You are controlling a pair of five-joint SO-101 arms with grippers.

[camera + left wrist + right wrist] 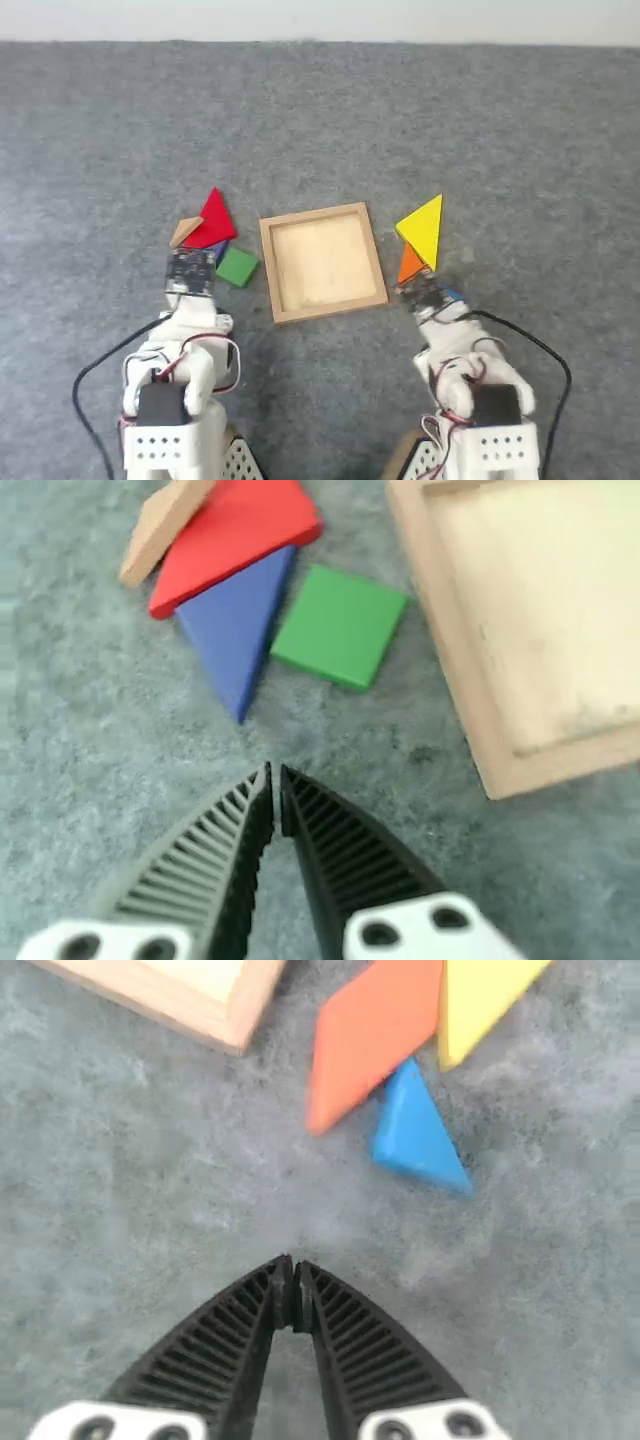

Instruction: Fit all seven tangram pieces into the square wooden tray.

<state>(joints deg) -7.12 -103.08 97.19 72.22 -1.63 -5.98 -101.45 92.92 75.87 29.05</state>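
Tray (322,262) sits at centre of the high view, a bit skewed, flat on the grey carpet (320,120); its floor shows bare wood. All 7 pieces lie on the carpet outside it, in 2 clusters.

Left-of-centre cluster, 4 pcs: red triangle (213,222) is the biggest, apex toward the top of the frame. The tan piece (185,232) is against its left edge, and from the left wrist cam it looks tipped up on that edge. The dark blue triangle (219,250) pokes out from under the red one's lower edge. The green square (238,267) is below-right of that, right against the blue one and near the tray's left wall, w/ a strip of carpet between.

Right-of-centre cluster, 3 pcs: yellow triangle (423,230) is just right of the tray's upper right corner. The orange piece (410,264) is below it, touching its lower edge. The light blue triangle (410,1135) seems to touch the orange piece's far side; can't tell for sure.

Left gripper (275,773): fingers together, nothing between them, just above bare carpet, tips pointing at the dark blue triangle's sharp corner but apart from it. In the high view that arm comes up from the lower left.

Right gripper (294,1263): fingers together too, holding nothing, over bare carpet near the orange and light blue pcs, touching neither. Its arm comes up from the lower right.
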